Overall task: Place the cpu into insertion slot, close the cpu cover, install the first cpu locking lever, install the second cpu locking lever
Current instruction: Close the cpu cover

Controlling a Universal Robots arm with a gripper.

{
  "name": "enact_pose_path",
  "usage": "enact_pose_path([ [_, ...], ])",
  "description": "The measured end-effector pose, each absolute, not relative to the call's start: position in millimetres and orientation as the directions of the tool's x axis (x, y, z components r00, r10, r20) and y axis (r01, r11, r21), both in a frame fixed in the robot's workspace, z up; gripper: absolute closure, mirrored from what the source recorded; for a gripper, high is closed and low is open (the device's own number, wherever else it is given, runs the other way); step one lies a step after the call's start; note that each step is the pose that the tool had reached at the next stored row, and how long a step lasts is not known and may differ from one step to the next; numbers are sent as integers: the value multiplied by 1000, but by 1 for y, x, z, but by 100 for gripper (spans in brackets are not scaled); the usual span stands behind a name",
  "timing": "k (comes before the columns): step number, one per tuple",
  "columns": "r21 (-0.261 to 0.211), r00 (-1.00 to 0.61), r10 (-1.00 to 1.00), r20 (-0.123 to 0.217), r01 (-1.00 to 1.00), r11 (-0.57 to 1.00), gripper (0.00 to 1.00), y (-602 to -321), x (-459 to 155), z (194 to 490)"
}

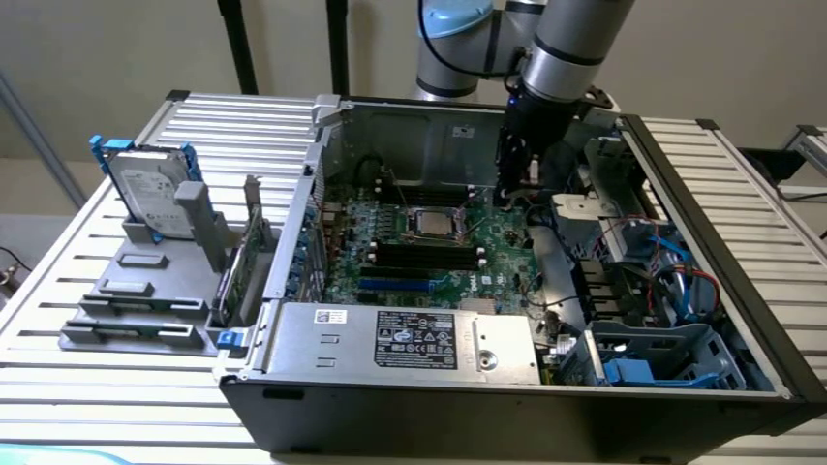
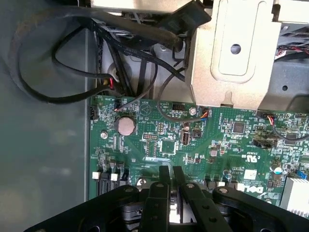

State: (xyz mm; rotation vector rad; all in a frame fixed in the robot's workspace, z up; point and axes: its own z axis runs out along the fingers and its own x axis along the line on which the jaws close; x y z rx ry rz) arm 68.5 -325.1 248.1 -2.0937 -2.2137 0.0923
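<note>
The cpu (image 1: 432, 222) shows as a pale square in the slot (image 1: 432, 207) on the green board (image 1: 498, 242), about the middle of the open computer case (image 1: 387, 417). The silvery cover (image 1: 454, 225) looks to lie flat around it, though from this far off I cannot be sure it is fully down.

The case lies on the slatted metal desk (image 1: 77, 387). Inside it, black memory strips (image 1: 420, 257) and a blue connector strip (image 1: 394, 286) sit just beside the slot. A grey metal box (image 1: 310, 339) runs along the near wall. Blue, red and black cables (image 1: 672, 281) and a blue plastic cage (image 1: 659, 363) fill the exterior view's right. At the exterior view's left, a grey tray (image 1: 130, 325) on the desk holds a hard drive (image 1: 145, 189) standing upright in a blue frame.

The box carries a printed label (image 1: 413, 337), its text too small to read. A white logo (image 2: 255, 187) on the board reads DELL.

The hand (image 1: 514, 197) reaches down into the case at the exterior view's right of the slot, near it but apart. In the wrist view its two black fingers (image 2: 164, 175) stand almost together, with only a thin gap at the tips and most likely something thin gripped between them. They hang over the board, near a round coin battery (image 2: 126, 126).
</note>
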Motion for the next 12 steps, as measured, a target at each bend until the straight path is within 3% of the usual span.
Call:
enact_pose_path([
  [12,-184,-48,998,32,982,54,82,-325,52,247],
])
